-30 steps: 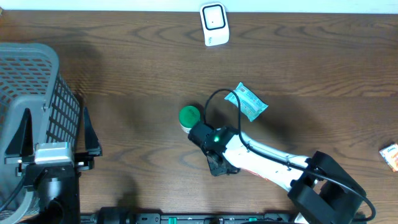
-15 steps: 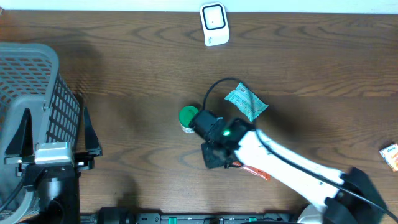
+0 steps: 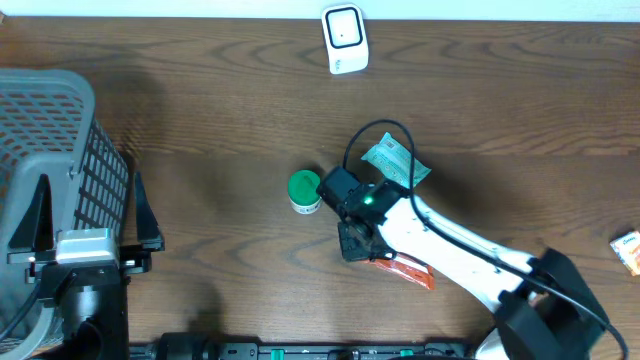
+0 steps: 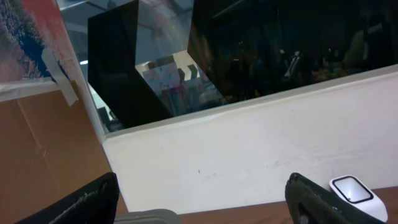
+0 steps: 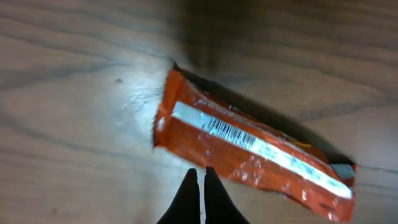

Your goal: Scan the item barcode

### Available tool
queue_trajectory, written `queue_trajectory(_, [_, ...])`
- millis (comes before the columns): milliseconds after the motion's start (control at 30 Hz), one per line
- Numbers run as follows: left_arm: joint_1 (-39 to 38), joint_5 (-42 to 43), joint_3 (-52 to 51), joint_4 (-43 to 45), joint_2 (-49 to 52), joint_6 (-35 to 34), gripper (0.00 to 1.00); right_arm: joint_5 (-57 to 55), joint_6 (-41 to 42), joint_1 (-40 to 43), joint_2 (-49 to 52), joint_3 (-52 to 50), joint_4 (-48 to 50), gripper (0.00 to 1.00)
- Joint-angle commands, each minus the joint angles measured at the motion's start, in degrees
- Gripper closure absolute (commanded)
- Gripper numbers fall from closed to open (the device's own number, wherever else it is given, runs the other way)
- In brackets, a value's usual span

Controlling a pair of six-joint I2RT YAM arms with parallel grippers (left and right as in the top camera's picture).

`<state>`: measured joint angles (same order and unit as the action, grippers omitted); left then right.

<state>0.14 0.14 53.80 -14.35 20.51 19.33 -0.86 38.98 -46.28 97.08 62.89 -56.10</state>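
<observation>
Hovering with right gripper [image 5: 200, 186] pinched shut, gripping nothing, tips pointing at edge of orange snack wrapper [image 5: 249, 149]. Lying flat on wooden table [image 3: 200, 120], barcode [image 5: 231, 129] facing up, well short of white scanner [image 3: 343, 38], toward robot's side. Judging pickup as not yet begun. Calling next for opening jaws, pinching a thin edge, then lifting toward scanner with barcode facing it. Noting crinkled glossy foil, likely slippery, long flat rectangle; scanner showing smooth rounded plastic; table showing matte grain.
</observation>
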Motion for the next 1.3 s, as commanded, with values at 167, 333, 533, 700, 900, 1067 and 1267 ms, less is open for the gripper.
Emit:
queue_trajectory(167, [-0.2, 0.9, -0.1, 0.3, -0.5, 0.1, 0.14, 2.9, 0.8, 0.0, 5.9, -4.7, 3.1, 0.99])
queue_trajectory(333, [-0.2, 0.9, -0.1, 0.3, -0.5, 0.1, 0.14, 5.1, 0.8, 0.0, 6.8, -4.9, 4.7, 0.99])
queue_trajectory(533, [-0.2, 0.9, -0.1, 0.3, -0.5, 0.1, 0.14, 5.1, -1.0, -0.3, 6.8, -4.9, 8.2, 0.99])
queue_trajectory(700, [-0.2, 0.9, -0.1, 0.3, -0.5, 0.1, 0.14, 6.3, -2.5, -1.3, 6.3, -3.9, 8.3, 0.99])
queue_trajectory(900, [-0.2, 0.9, -0.1, 0.3, -0.5, 0.1, 0.14, 6.4, -3.3, -0.9, 0.7, 2.3, 2.3, 0.99])
queue_trajectory(1067, [-0.2, 0.9, -0.1, 0.3, -0.5, 0.1, 0.14, 0.7, -3.2, 0.9, -4.3, 4.0, 1.3, 0.99])
queue_trajectory(1267, [-0.2, 0.9, -0.1, 0.3, -0.5, 0.1, 0.14, -2.3, -3.0, 2.8, -2.1, 2.6, 1.0, 0.99])
